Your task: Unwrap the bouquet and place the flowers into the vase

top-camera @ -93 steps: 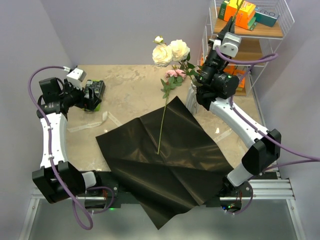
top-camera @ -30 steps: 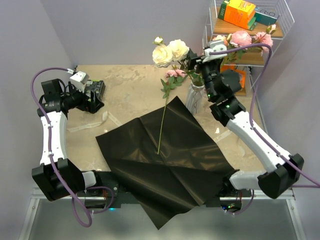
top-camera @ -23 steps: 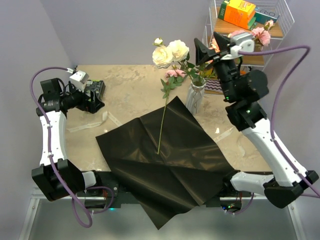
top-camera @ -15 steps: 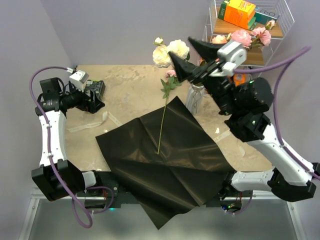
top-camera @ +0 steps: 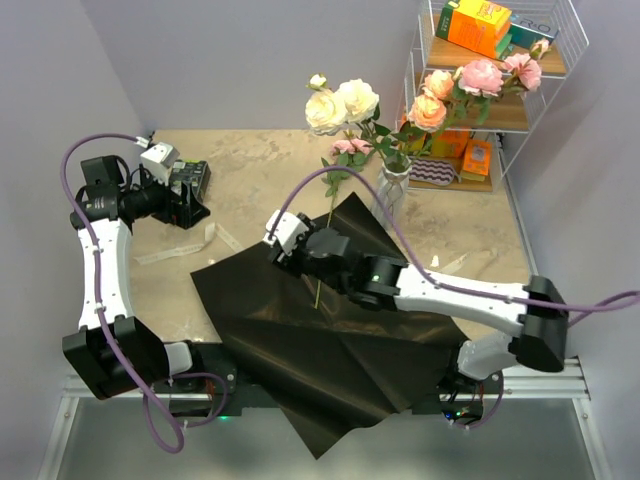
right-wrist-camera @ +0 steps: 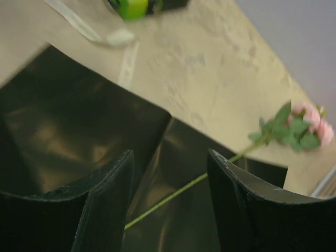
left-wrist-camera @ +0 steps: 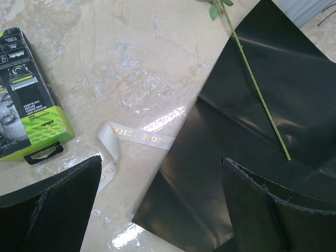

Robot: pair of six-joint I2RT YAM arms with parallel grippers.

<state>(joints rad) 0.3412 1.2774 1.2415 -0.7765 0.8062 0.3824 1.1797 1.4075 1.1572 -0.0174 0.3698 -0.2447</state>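
Lying flat on the creased, glossy black paper sheet (top-camera: pixel 350 330): one thin-stemmed pink rose (top-camera: pixel 322 250), its head past the sheet's far edge, near the vase (top-camera: pixel 390 192). The vase is clear ribbed glass, upright, with cream, peach and pink roses (top-camera: pixel 345 100) in it. Right gripper (right-wrist-camera: pixel 169 157) hovers over the sheet, jaws partly apart, gripping nothing. Left gripper (left-wrist-camera: pixel 161 160) has its jaws wide apart and empty, above a beige lettered ribbon (left-wrist-camera: pixel 136 135).

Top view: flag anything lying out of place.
One pink rose lies flat, its stem across the black paper, while the other roses stand in the vase. A loose ribbon lies on the table left of it.
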